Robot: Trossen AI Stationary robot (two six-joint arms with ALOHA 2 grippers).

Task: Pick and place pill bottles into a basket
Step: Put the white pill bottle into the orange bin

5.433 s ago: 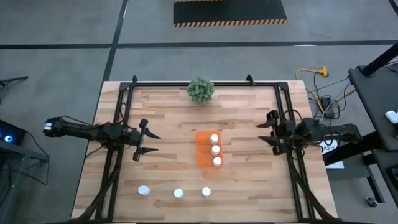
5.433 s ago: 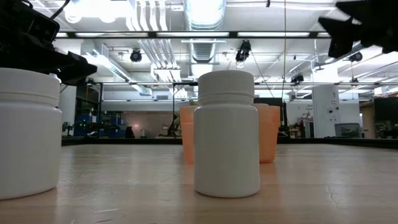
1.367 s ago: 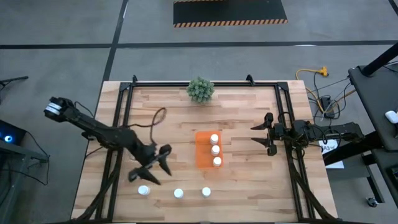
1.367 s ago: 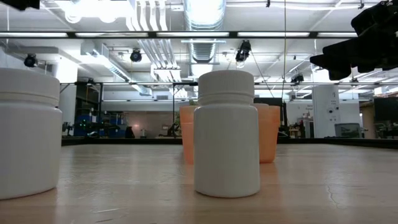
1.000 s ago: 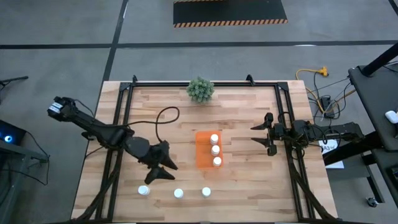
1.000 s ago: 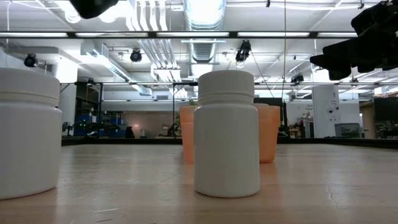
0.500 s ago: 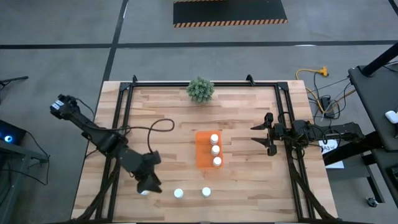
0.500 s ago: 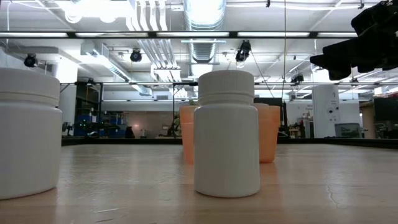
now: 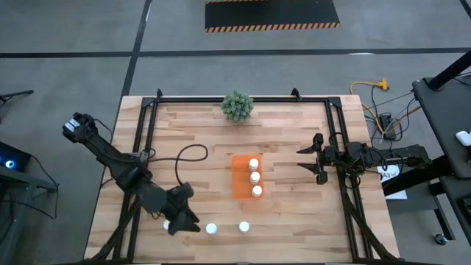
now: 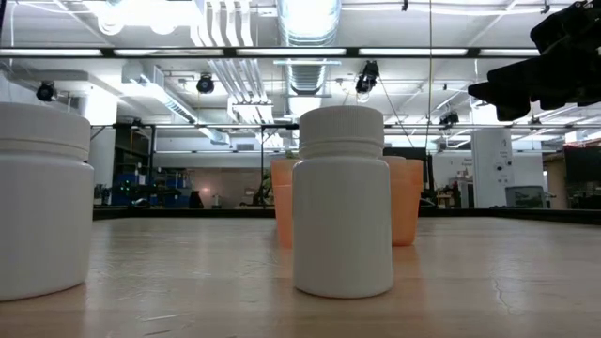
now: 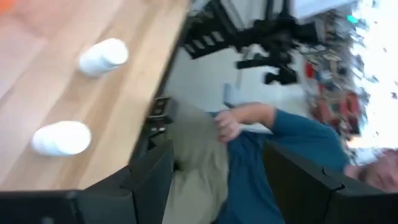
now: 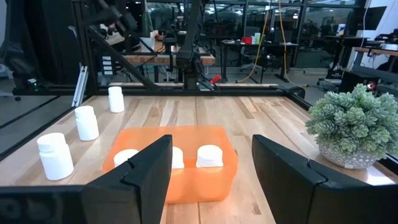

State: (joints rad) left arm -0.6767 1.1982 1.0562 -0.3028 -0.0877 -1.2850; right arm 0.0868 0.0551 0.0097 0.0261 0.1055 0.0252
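The left gripper (image 9: 182, 221) is high above the near edge of the wooden table (image 9: 199, 132), its dark fingers (image 11: 152, 177) spread apart with nothing between them. In the high view it covers the spot just beside the leftmost of the loose pill bottles; a sliver of white (image 9: 167, 225) peeks out at its side, well below the fingers. Just past the jaws along the near edge stand two more bottles, one (image 9: 211, 229) nearer and another (image 9: 243, 227) a little farther on; the left wrist view shows these two (image 11: 61, 137) (image 11: 104, 56) lying out ahead of the open fingers on bare wood, with a person in a blue sleeve (image 11: 298, 134) beyond the table's edge.

The orange basket (image 9: 243, 177) sits mid-table, well apart from the left jaws and between the two grippers. Three bottles (image 9: 255, 177) stand in it in a single row along the side nearer the right arm; the other row is unfilled.

The right gripper (image 9: 318, 158) waits above the table's right side, facing the basket, its fingers (image 12: 146, 171) also wide apart and holding nothing. From its wrist the basket (image 12: 177, 180) lies straight ahead of the jaws. A small green potted plant (image 9: 237, 106) stands at the far edge of the table.

From table height, one bottle (image 10: 342, 202) stands in front of the basket (image 10: 406, 202), another (image 10: 42, 197) off to the side.
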